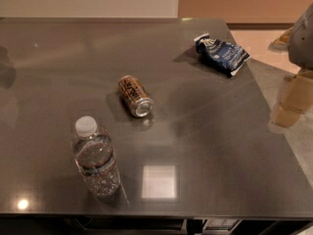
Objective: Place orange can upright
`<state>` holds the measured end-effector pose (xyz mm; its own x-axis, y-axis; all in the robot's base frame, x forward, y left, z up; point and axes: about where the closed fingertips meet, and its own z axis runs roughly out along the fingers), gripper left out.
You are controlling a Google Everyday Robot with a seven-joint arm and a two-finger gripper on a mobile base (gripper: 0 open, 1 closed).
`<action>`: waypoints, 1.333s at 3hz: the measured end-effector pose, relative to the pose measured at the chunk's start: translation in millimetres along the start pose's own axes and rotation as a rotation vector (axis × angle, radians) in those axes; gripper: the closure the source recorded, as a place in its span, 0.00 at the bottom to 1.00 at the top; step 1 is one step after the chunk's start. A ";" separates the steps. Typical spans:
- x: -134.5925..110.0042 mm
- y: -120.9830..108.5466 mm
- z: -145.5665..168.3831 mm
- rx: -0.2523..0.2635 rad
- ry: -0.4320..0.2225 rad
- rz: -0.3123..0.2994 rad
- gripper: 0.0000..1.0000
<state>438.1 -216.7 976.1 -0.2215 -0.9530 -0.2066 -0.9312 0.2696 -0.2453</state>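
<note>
The orange can [135,96] lies on its side near the middle of the dark grey table [205,146]. Its shiny silver end points toward the front right. My gripper [292,102] shows at the right edge of the view, beyond the table's right edge and well to the right of the can. It touches nothing and holds nothing that I can see.
A clear plastic water bottle with a white cap [96,158] stands upright at the front left, close to the can. A blue and white snack bag [221,54] lies at the back right. The table's front edge runs along the bottom of the view.
</note>
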 end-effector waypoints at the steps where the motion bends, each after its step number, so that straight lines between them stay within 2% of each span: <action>1: 0.0 0.0 0.0 0.000 0.000 0.000 0.00; 2: -5.5 -15.6 11.6 -0.037 -0.015 0.047 0.00; 3: -16.4 -42.3 33.1 -0.068 -0.040 0.119 0.00; 4: -35.7 -65.6 56.2 -0.090 -0.070 0.195 0.00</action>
<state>523.4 -192.6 946.4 -0.3822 -0.8712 -0.3082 -0.8953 0.4316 -0.1098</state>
